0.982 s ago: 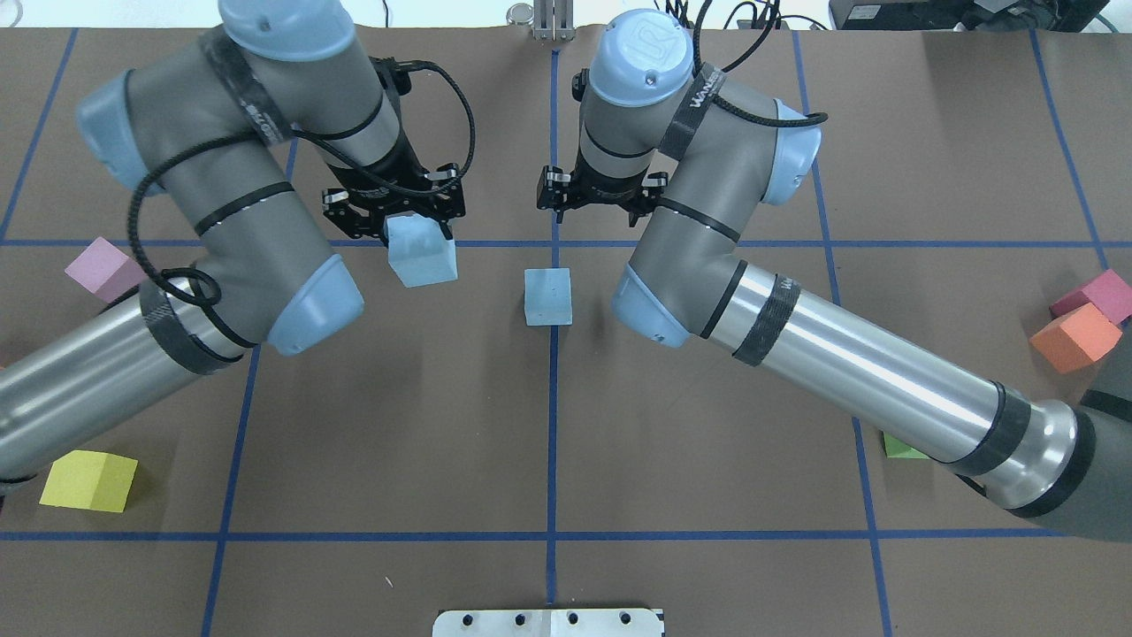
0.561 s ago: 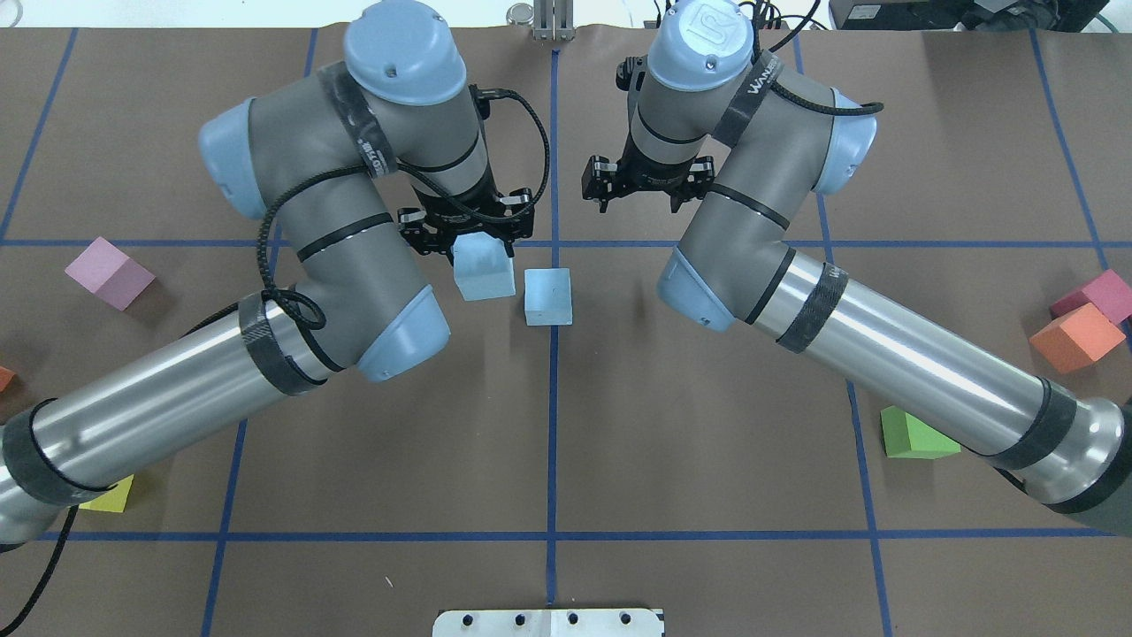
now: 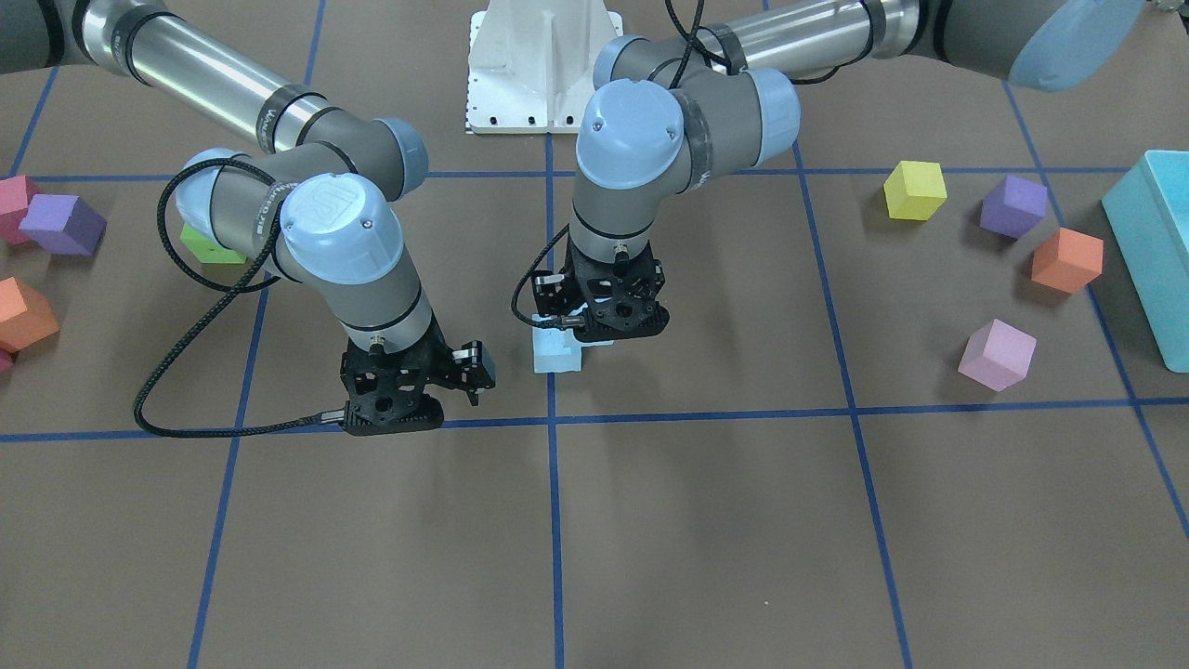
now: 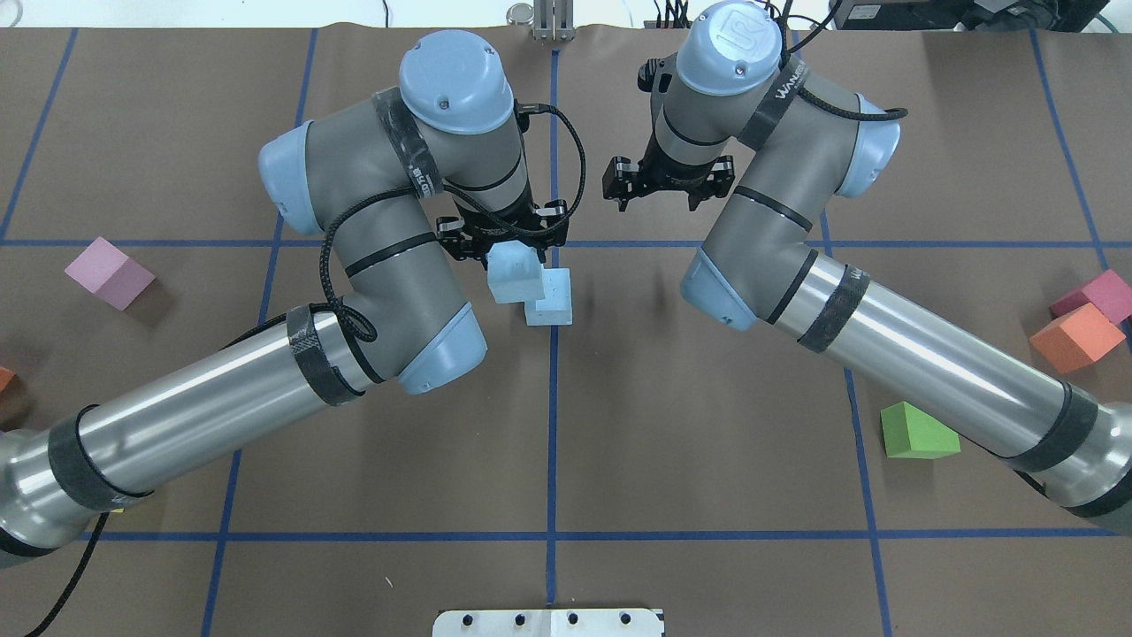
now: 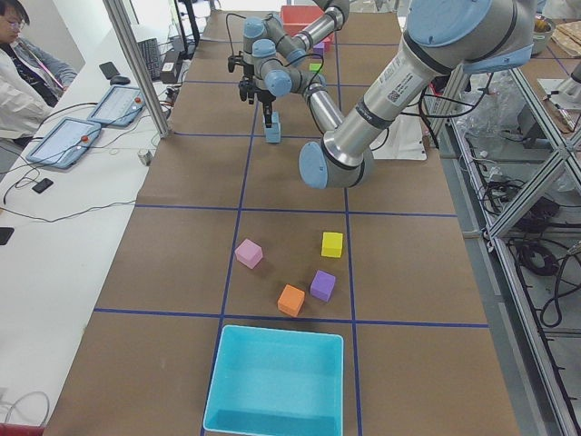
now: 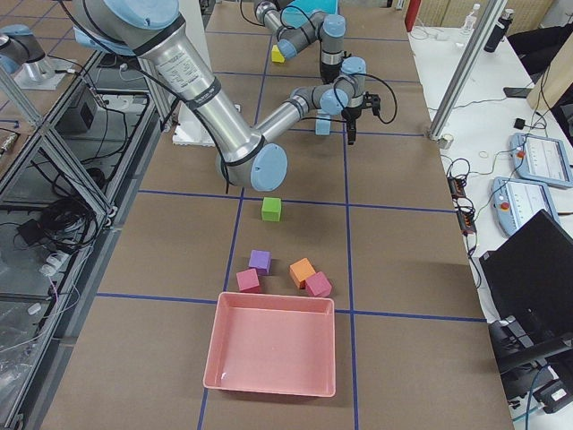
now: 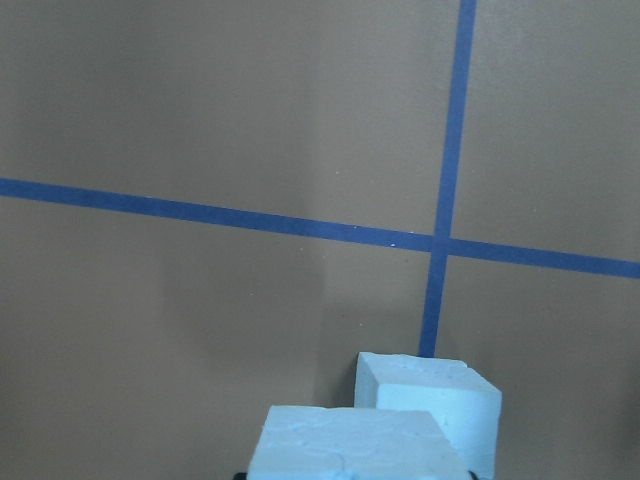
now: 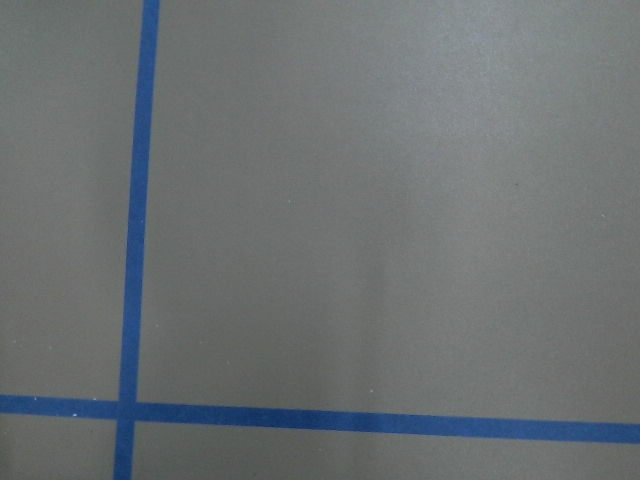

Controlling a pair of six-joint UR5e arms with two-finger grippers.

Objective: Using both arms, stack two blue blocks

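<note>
My left gripper (image 4: 506, 243) is shut on a pale blue block (image 4: 513, 274) and holds it above the table. The other blue block (image 4: 553, 308) sits on the table at the centre line. The held block hangs just left of it and overlaps its corner in the overhead view. In the left wrist view the held block (image 7: 350, 445) is at the bottom edge, with the table block (image 7: 432, 408) beyond it to the right. In the front view the left gripper (image 3: 599, 321) covers most of the held block; the table block (image 3: 555, 355) shows. My right gripper (image 4: 668, 188) is open and empty, off to the right.
A pink cube (image 4: 110, 272) lies at the left. A green cube (image 4: 915, 433), an orange cube (image 4: 1074, 336) and a magenta cube (image 4: 1097, 296) lie at the right. A turquoise bin (image 3: 1152, 242) is at the left end and a pink bin (image 6: 269, 354) at the right end.
My left arm has carried the blue block to the right, up to the block on the table. My right arm has drawn back and to the right, away from that block.
</note>
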